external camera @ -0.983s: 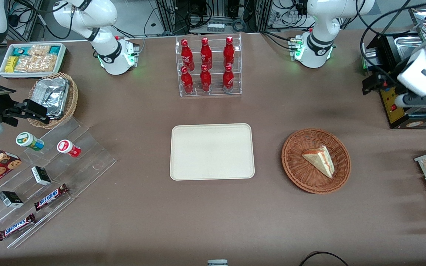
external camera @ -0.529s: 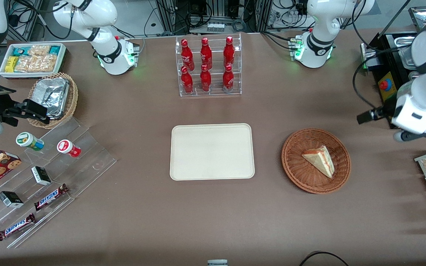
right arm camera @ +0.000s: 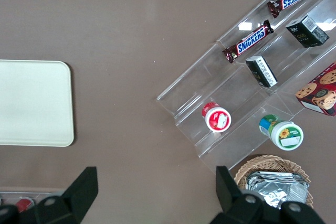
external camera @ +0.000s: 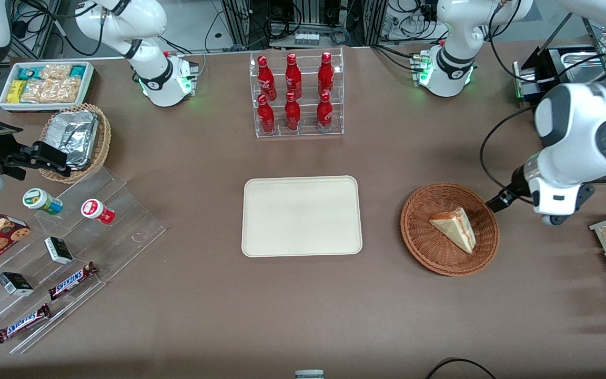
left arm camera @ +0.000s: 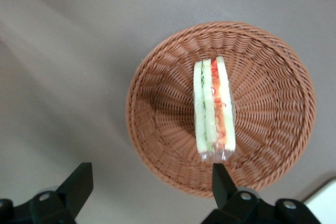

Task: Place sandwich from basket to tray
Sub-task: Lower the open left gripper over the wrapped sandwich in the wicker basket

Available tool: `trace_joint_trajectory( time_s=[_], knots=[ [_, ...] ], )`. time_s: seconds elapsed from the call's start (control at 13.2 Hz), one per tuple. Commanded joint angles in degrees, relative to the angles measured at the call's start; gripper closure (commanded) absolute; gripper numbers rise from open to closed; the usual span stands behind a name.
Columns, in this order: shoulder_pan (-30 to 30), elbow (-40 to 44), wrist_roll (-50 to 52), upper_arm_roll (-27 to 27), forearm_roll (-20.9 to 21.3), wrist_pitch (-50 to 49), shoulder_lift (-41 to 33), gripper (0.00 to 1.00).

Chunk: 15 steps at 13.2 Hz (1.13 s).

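The gripper (left arm camera: 149, 182), fingers spread wide, hovers above the basket (external camera: 418, 234), near its 3 o'clock rim, to reach the sandwich (external camera: 454, 227).

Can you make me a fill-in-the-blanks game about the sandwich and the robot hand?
1. The sandwich lies in the ____.
2. The tray has ____ on it.
3. The gripper hovers above the basket's rim with its fingers ____.
4. The rack holds ____ red bottles.

Missing words: basket; nothing; open; six
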State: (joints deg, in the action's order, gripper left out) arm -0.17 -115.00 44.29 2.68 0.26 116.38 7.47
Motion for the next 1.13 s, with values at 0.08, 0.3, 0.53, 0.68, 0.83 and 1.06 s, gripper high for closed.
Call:
trace_joint_trajectory(
  time_s=[0.08,0.3,0.53,0.68,0.83,1.06],
  knots=[
    [-0.27,-4.27,3.52,0.39,-3.49,8.41,0.70,0.00],
    [-0.80,-4.18,5.71,0.92,-4.92,12.01,3.16,0.00],
    [-1.41,-4.09,8.17,1.62,-4.91,16.14,6.15,0.00],
    [-1.50,-3.92,9.06,2.15,-4.83,17.12,7.29,0.00],
    [-1.50,-3.92,9.41,2.15,-4.83,18.44,8.44,0.00],
    [-1.50,-3.92,9.76,2.24,-4.83,19.93,9.76,0.00]
  ],
)
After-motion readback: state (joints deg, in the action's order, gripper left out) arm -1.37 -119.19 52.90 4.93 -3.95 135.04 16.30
